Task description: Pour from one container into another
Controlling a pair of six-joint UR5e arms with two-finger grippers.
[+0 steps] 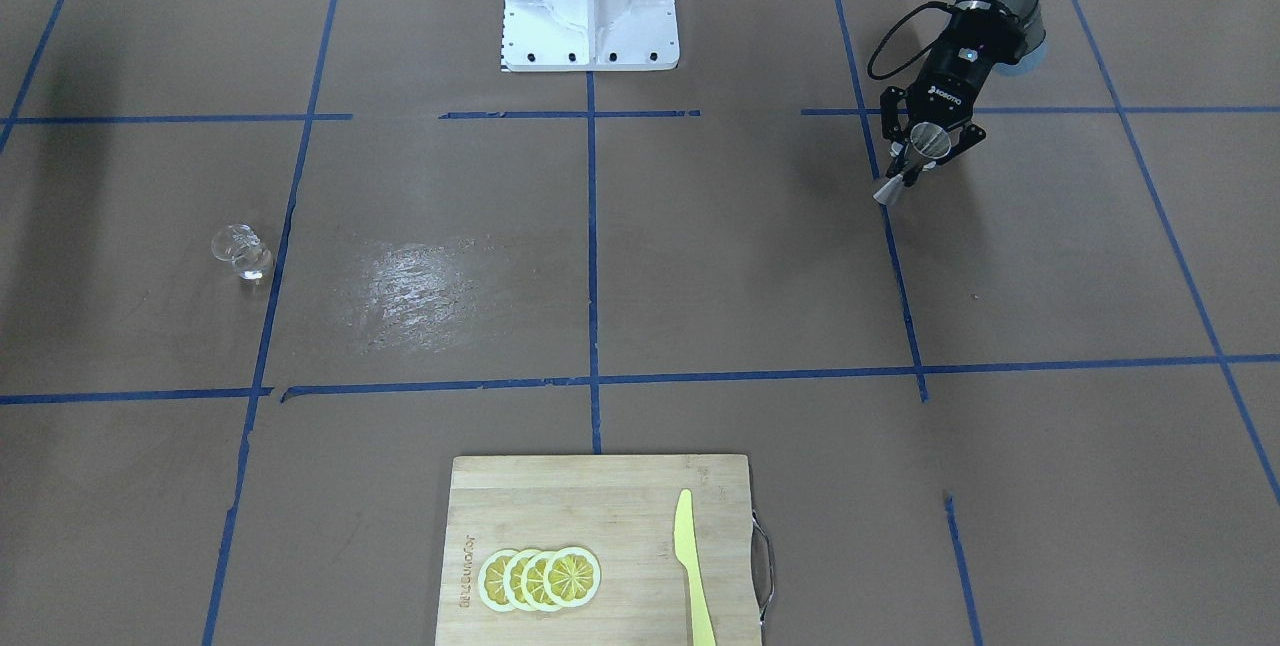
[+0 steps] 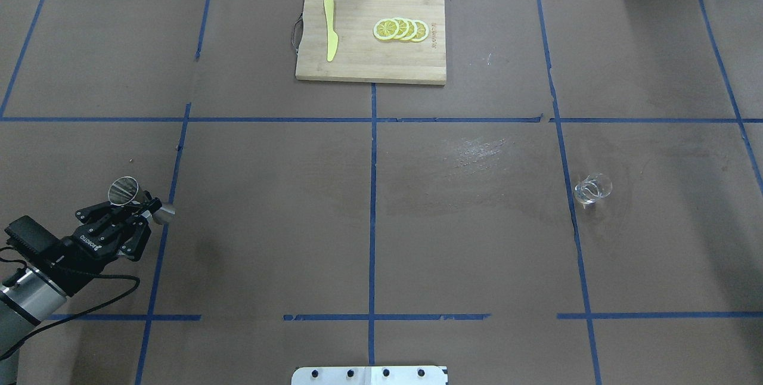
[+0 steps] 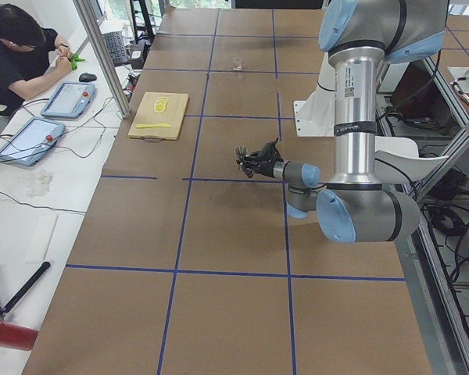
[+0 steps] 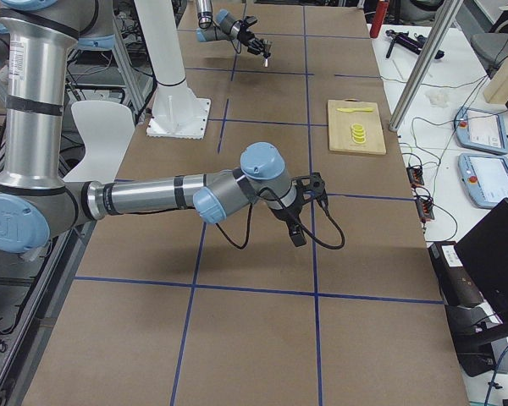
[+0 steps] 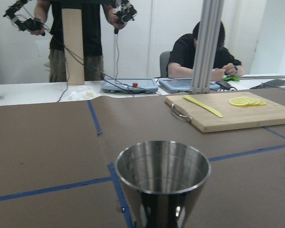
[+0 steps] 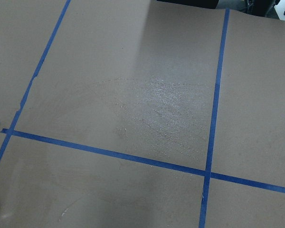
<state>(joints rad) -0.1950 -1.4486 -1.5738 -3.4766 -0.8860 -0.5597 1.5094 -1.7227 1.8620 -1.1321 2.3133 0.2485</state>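
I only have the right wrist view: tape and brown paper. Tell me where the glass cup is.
Observer: The glass cup sits untouched on the robot's right, beside a blue tape line.
Operator: Report the jigger.
Observer: The left tool holds the jigger by its waist, tilted, on the robot's left.
Operator: Name anything else out there.
Observer: A cutting board with lemon slices and a yellow knife lies at the far side, centre.

Left gripper body: bore the white brand word "ROBOTIQ", seen in the front-facing and overhead views.
Cutting board: carried a burned-in brand mark along one short edge, its letters too small to read.
Left arm: showed a small printed label, illegible.
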